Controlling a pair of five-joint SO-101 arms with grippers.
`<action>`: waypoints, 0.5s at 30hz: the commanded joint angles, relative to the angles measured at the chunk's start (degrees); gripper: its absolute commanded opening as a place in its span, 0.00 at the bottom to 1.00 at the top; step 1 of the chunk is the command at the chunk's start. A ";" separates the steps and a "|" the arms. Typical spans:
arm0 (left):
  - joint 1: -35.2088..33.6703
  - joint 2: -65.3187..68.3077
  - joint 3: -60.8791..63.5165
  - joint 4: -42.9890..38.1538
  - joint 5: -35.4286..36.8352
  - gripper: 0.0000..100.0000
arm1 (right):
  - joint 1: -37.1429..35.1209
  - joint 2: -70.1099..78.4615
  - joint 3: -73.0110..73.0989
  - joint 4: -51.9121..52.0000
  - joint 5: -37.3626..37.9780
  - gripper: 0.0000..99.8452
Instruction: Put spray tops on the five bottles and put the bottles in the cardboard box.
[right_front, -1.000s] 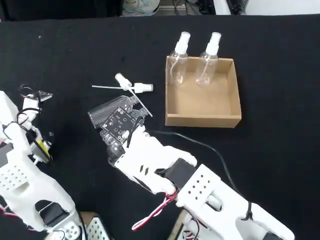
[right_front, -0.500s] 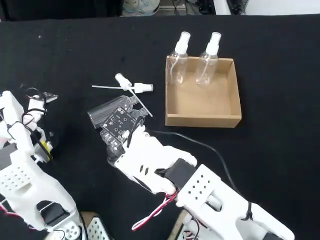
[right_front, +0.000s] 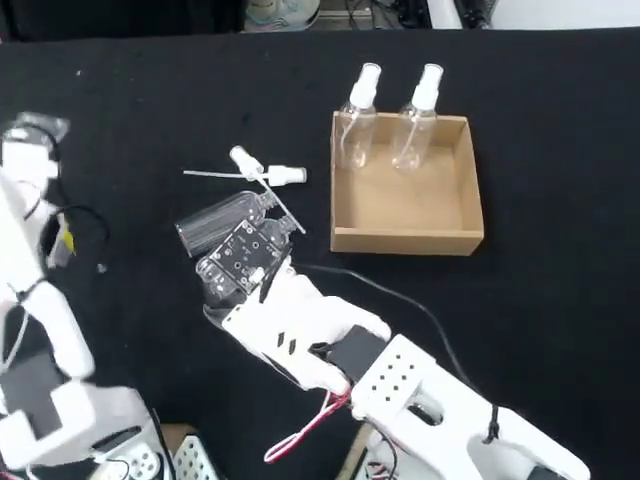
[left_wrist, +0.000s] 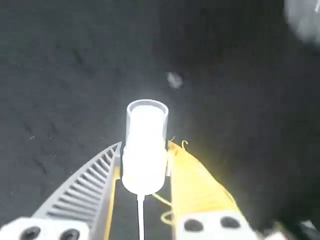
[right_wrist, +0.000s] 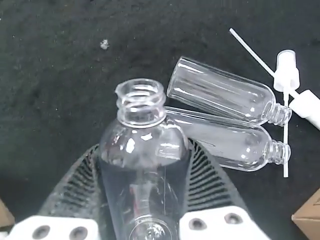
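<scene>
**High view.** The cardboard box (right_front: 470, 236) sits at 2 o'clock from the centre of the black table (right_front: 560, 330). Two capped bottles (right_front: 357, 125) stand upright, side by side, at its 12 o'clock wall. I judge them to be inside, so two of five are done. Two lying bottles (right_front: 215, 224), clear and without tops, rest at 9 o'clock of the box with their necks toward it. Two loose spray tops (right_front: 285, 176), white with thin dip tubes, lie crossed just at 12 o'clock of those bottles.

**Left wrist view.** The left pincer (left_wrist: 144, 155) is clamped on a white spray top (left_wrist: 145, 125). Its collar is held between the grey finger and the yellow-taped one, and the dip tube runs back between them. Black table lies behind it.

**Right wrist view.** The right pincer (right_wrist: 144, 167) is clamped round an open-necked bottle (right_wrist: 141, 102). The bottle is transparent, with a bare threaded neck pointing away from the wrist. Just beyond it, the lying bottles touch along their sides.

**Left to do (judged).**
- Join the held top to the held bottle and box it.
- Cap and box the two lying bottles.
</scene>
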 joint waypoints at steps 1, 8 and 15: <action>6.64 -11.16 -2.33 -2.99 16.09 0.03 | -0.88 -1.71 -0.13 -1.76 -0.35 0.01; 15.60 -25.23 -2.68 -6.59 30.77 0.03 | -0.62 -7.08 2.15 -1.76 -4.75 0.01; 21.32 -31.74 -2.68 -14.24 48.62 0.03 | -0.44 -17.98 6.55 -1.85 -5.01 0.01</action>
